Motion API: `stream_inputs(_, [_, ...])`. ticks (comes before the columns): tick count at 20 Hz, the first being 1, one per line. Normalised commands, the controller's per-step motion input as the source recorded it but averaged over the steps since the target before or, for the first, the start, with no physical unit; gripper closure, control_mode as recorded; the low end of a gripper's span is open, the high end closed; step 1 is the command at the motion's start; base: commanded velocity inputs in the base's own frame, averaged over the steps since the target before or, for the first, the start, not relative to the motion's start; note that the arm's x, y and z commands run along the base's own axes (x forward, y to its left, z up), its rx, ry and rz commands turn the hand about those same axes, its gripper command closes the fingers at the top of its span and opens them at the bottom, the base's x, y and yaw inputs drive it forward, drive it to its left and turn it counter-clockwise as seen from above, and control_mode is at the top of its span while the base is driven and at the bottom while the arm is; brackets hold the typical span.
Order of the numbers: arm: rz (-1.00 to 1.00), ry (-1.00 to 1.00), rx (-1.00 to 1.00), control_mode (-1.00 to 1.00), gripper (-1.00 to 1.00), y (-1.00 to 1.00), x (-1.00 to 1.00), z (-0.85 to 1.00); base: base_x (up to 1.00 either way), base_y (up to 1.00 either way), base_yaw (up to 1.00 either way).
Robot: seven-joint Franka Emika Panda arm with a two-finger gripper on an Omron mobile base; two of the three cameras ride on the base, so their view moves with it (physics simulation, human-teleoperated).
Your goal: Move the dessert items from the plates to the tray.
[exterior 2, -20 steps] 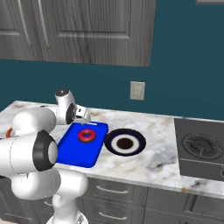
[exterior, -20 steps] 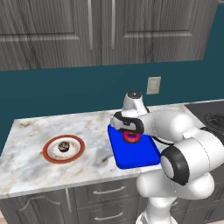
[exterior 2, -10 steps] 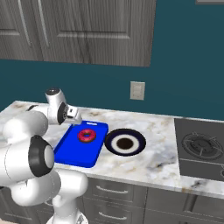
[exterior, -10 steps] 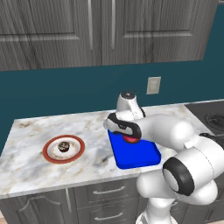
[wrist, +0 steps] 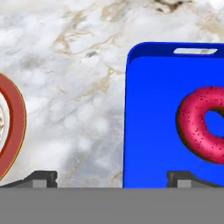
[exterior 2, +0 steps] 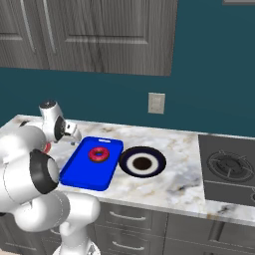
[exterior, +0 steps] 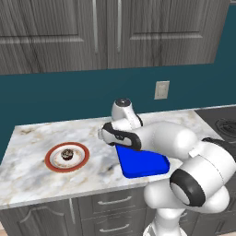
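We see the blue tray (exterior 2: 92,163) lying on the marble surface (exterior 2: 179,149), and we take it as our landmark. The pink-red donut (exterior 2: 98,154) rests inside the tray, toward its far end near the handle slot. Just to the right of the tray stands the dark navy plate (exterior 2: 143,162), with nothing on it. Well to the left of the tray is the white plate with the red-brown rim (exterior: 67,156), and the dark cupcake (exterior: 67,154) sits on it. The claw (wrist: 112,177) hovers over the left edge of the tray, released, its fingers (wrist: 40,177) wide apart and grasping nothing. It seems a little above the surface, but its height is hard to judge.
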Motion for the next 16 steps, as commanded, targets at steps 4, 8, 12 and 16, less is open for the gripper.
stream_inputs(4, [0.00,0.02,0.00,-1.00,-1.00,0.69,0.00,0.00,0.00,0.00,0.00])
stream_inputs(8, [0.00,0.01,0.00,-1.00,-1.00,0.64,-0.01,0.00,0.00,0.00,0.00])
stream_inputs(12, [0.00,0.00,0.00,-1.00,-1.00,0.52,-0.03,0.00,0.00,0.00,0.00])
stream_inputs(16, [0.00,0.00,0.00,-1.00,-1.00,0.52,-0.02,0.00,0.00,0.00,0.00])
